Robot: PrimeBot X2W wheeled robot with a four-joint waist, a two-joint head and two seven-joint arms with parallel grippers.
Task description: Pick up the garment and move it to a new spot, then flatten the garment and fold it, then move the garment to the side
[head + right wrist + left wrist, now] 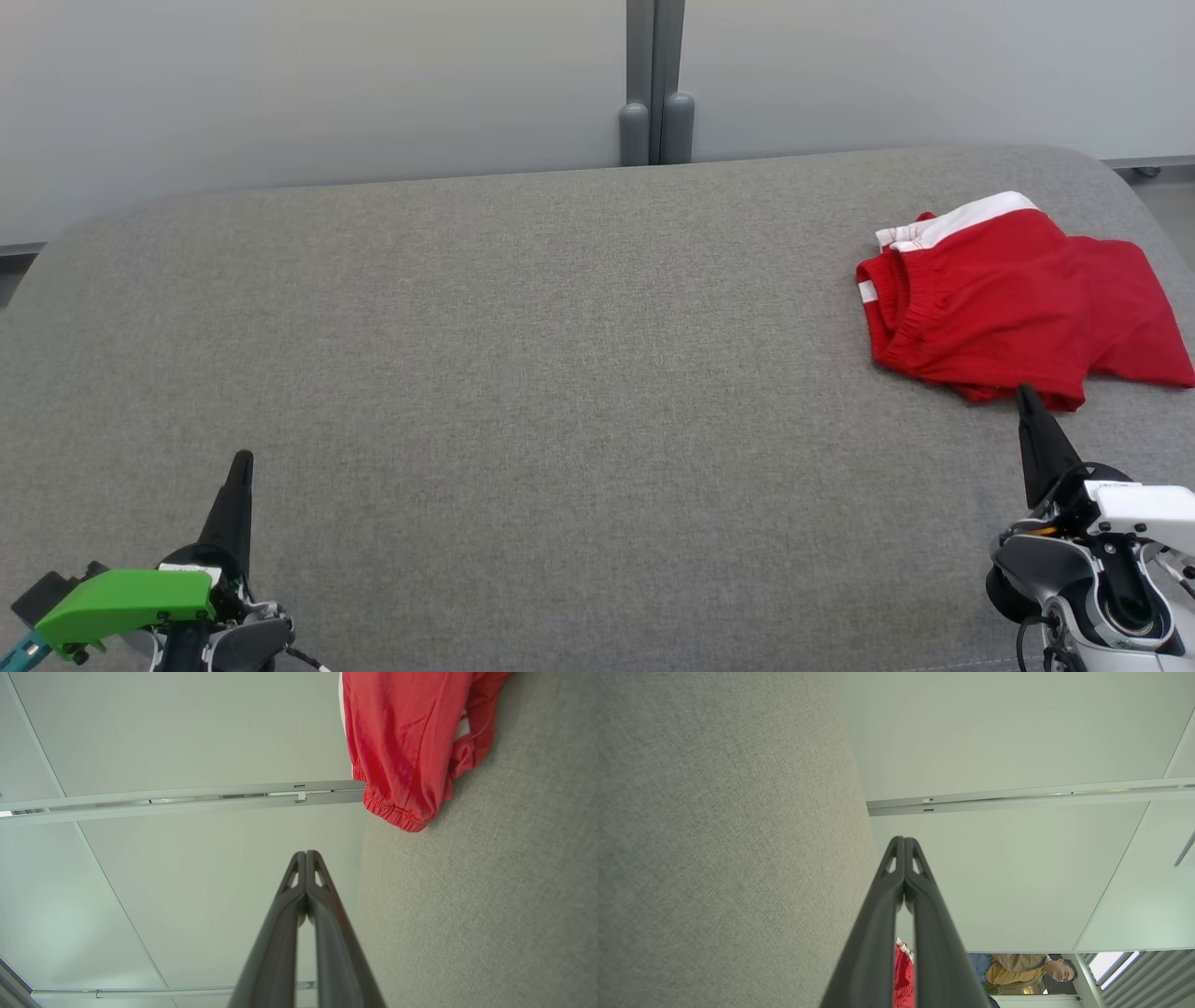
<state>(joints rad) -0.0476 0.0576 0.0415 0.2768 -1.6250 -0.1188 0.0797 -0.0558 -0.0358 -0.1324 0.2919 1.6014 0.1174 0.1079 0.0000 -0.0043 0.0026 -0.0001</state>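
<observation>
The garment [1008,303] is a pair of red shorts with white stripes and an elastic waistband, lying folded at the far right of the grey padded surface [560,355]. My right gripper [1027,394] is shut and empty, its tip just in front of the garment's near hem. In the right wrist view the garment [402,742] lies ahead and to the right of the shut right gripper [306,853]. My left gripper [243,459] rests shut and empty at the lower left, far from the garment. A sliver of the red garment [903,975] shows between the left gripper's [904,839] fingers.
Pale wall panels [308,84] with a grey post [653,84] stand behind the surface's far edge. A person [1027,970] sits beyond the surface in the left wrist view. The surface's rounded right corner [1111,177] is close to the garment.
</observation>
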